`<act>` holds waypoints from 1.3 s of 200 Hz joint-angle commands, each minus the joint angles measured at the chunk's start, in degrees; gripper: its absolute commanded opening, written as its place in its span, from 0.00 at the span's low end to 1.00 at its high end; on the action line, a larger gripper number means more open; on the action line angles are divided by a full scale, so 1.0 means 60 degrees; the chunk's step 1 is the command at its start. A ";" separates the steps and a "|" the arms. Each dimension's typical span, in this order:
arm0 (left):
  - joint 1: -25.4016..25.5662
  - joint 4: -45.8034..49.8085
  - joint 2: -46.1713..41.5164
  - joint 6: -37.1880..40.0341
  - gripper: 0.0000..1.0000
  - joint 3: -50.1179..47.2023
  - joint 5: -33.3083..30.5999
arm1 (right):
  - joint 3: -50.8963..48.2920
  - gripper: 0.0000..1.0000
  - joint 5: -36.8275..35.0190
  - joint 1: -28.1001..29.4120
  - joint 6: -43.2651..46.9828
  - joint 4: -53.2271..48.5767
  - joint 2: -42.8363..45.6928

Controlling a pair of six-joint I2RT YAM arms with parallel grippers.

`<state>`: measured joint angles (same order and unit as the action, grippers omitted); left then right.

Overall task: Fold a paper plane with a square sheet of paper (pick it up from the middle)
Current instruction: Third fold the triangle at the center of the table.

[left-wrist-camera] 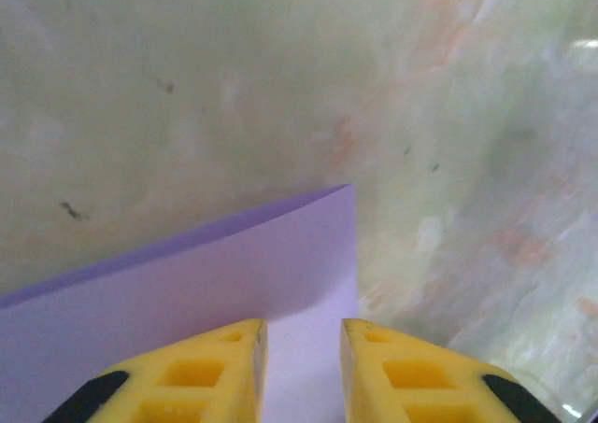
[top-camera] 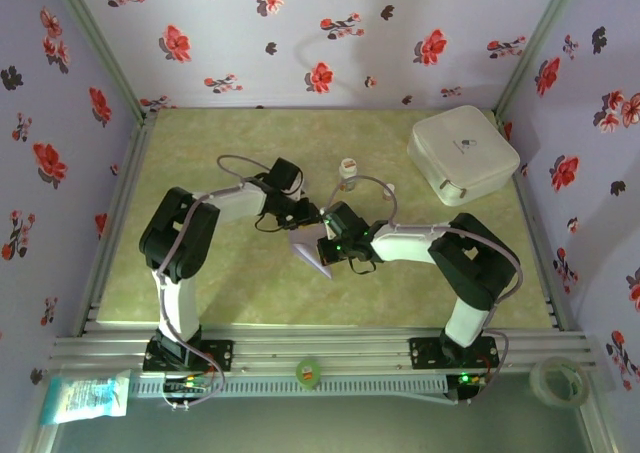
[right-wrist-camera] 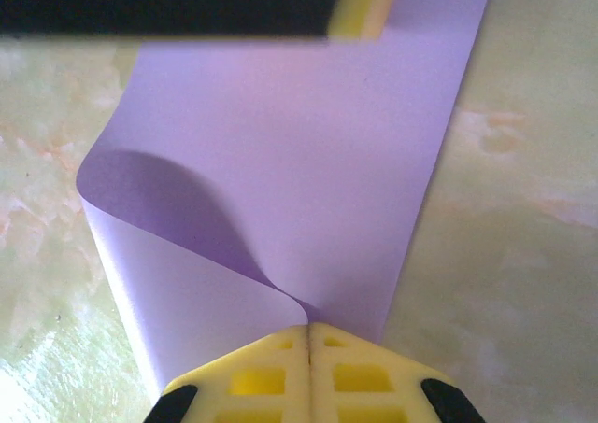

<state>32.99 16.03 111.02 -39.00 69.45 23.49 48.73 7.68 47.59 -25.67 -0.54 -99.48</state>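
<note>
So our right gripper has its jaws pinched tight on the curled near edge of the square sheet of paper, around the middle of the table. Our left gripper is at the sheet's 12 o'clock edge, jaws apart with paper between them.

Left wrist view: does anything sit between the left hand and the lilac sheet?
Nothing visible does. The left hand is open, and the square sheet of paper lies bare just past its fingertips, over the tabletop. The right hand is shut on a curled part of the sheet.
</note>
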 commanded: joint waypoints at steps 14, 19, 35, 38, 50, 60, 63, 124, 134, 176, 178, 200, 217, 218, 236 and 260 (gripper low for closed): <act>-0.0293 -0.1113 -0.1637 -0.1045 0.30 -0.0882 -0.0316 | -0.0222 0.00 -0.0196 -0.0053 -0.0377 0.0256 0.0000; -0.0312 -0.1185 -0.1837 -0.1171 0.30 -0.1078 -0.0345 | -0.0185 0.00 -0.0211 -0.0051 -0.0420 0.0258 -0.0069; -0.0314 -0.1421 -0.2507 -0.1477 0.25 -0.1778 -0.0466 | -0.0109 0.00 -0.0248 -0.0063 -0.0580 0.0246 -0.0230; -0.0313 -0.1510 -0.2636 -0.1557 0.24 -0.1924 -0.0456 | -0.0102 0.00 -0.0241 -0.0055 -0.0615 0.0279 -0.0246; -0.0313 -0.1892 -0.3138 -0.1906 0.17 -0.2608 -0.0475 | -0.0085 0.00 -0.0240 -0.0064 -0.0798 0.0349 -0.0315; -0.0302 -0.2362 -0.3498 -0.2240 0.12 -0.3171 -0.0474 | -0.0080 0.00 -0.0255 -0.0056 -0.0878 0.0414 -0.0360; -0.0299 -0.2463 -0.3602 -0.2352 0.11 -0.3329 -0.0461 | -0.0067 0.00 -0.0255 -0.0054 -0.0881 0.0425 -0.0376; 0.0295 -0.6675 -0.4137 -0.4950 0.00 -0.5991 -0.0177 | 0.0038 0.00 -0.0442 -0.0062 -0.0950 0.0332 -0.0443; 0.0384 -0.7259 -0.3959 -0.5278 0.00 -0.6216 -0.0179 | 0.0038 0.00 -0.0460 -0.0064 -0.0976 0.0324 -0.0448; 0.0871 -0.7799 -0.3353 -0.5649 0.00 -0.6371 -0.0326 | 0.0059 0.00 -0.0504 -0.0053 -0.0910 0.0198 -0.0441; 0.0895 -0.7795 -0.3323 -0.5656 0.00 -0.6370 -0.0336 | 0.0054 0.00 -0.0511 -0.0052 -0.0908 0.0201 -0.0441; 0.1051 -0.7515 -0.3352 -0.5635 0.00 -0.6382 -0.0625 | 0.0063 0.00 -0.0533 -0.0052 -0.0892 0.0170 -0.0453; 0.1122 -0.6719 -0.3509 -0.5394 0.00 -0.6233 -0.0837 | 0.0115 0.00 -0.0562 -0.0060 -0.0843 0.0066 -0.0448; 0.1129 -0.6680 -0.3521 -0.5379 0.00 -0.6238 -0.0845 | 0.0120 0.00 -0.0562 -0.0056 -0.0838 0.0063 -0.0452; 0.1144 -0.6266 -0.3739 -0.5277 0.00 -0.6303 -0.1009 | 0.0155 0.00 -0.0552 -0.0059 -0.0789 0.0056 -0.0460; 0.1153 -0.6681 -0.3690 -0.5415 0.00 -0.6502 -0.1005 | 0.0273 0.00 -0.0576 -0.0063 -0.0704 -0.0190 -0.0538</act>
<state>39.55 -23.90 90.04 -71.66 31.64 18.94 49.30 6.55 47.62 -30.59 2.61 -100.97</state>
